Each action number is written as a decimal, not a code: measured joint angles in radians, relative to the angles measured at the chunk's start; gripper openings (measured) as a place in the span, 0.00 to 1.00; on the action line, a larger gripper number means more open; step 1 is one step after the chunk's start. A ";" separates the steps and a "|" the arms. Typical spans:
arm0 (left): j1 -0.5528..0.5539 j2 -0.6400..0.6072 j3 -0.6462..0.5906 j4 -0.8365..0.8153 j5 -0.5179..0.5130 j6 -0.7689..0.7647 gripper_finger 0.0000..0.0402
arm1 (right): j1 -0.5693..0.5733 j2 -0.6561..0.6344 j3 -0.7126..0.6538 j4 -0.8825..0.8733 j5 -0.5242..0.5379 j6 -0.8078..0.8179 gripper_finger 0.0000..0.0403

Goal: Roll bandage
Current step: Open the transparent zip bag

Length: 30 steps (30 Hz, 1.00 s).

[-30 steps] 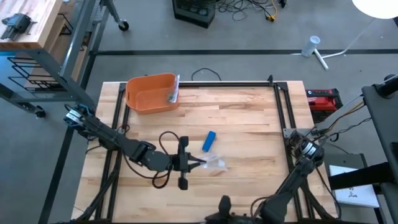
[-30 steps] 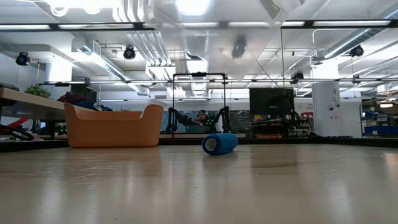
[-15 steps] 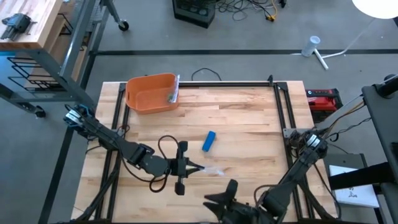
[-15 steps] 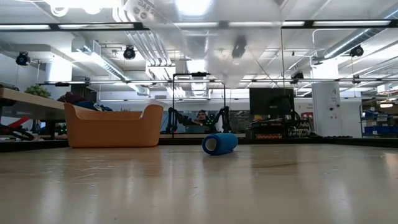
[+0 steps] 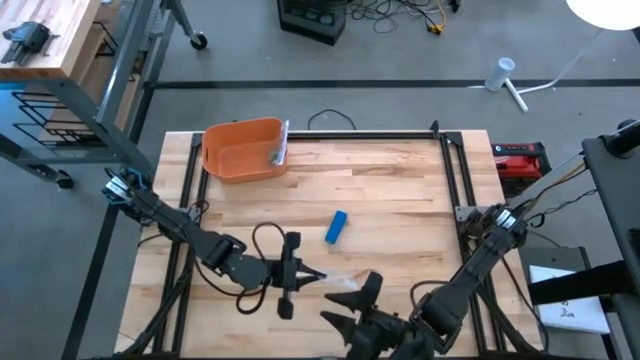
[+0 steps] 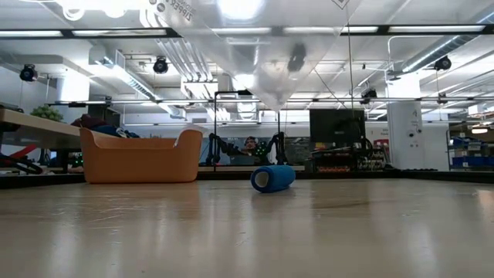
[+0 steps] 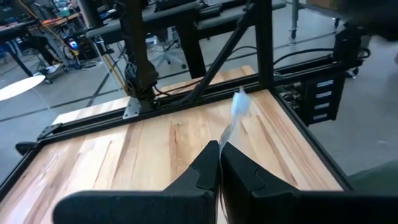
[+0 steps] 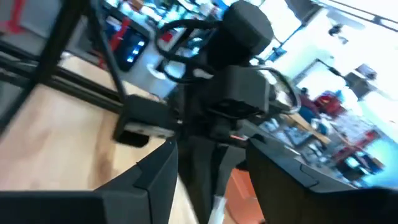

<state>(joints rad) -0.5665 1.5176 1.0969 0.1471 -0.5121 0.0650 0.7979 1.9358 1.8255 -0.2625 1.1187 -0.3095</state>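
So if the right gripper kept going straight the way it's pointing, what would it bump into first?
Probably the clear plastic bag that the left gripper pinches shut. The right gripper, jaws open, points right at it, with the left gripper just behind. Depth is hard to judge.

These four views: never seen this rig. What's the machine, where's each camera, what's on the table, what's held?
It is a robot with two dark arms at a wooden table. One camera looks straight down, one sits at table height, and one rides on each wrist.

On the table lie a blue bandage roll and an orange bin.

The left gripper is shut on a clear plastic wrapper, lifted off the table near the front edge; its wrist view shows the film pinched between the fingertips. The right gripper is beside it, fingers spread towards the wrapper, holding nothing.
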 joint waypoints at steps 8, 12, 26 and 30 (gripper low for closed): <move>-0.051 -0.052 0.000 -0.001 -0.001 0.003 0.00 | -0.012 -0.004 -0.118 0.197 -0.392 -0.041 0.51; -0.086 -0.120 -0.007 -0.038 -0.001 0.000 0.00 | -0.025 -0.006 -0.222 0.482 -0.595 -0.161 0.53; -0.102 -0.120 -0.034 -0.060 -0.133 -0.025 0.00 | -0.069 -0.278 -0.694 0.967 -0.340 -0.165 0.53; -0.081 -0.103 -0.034 -0.045 -0.135 -0.023 0.00 | -0.123 -0.302 -0.786 1.057 -0.347 -0.055 0.51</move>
<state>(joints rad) -0.6477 1.4145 1.0630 0.1021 -0.6467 0.0419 0.6752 1.6337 1.0392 0.7944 0.7714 -0.3646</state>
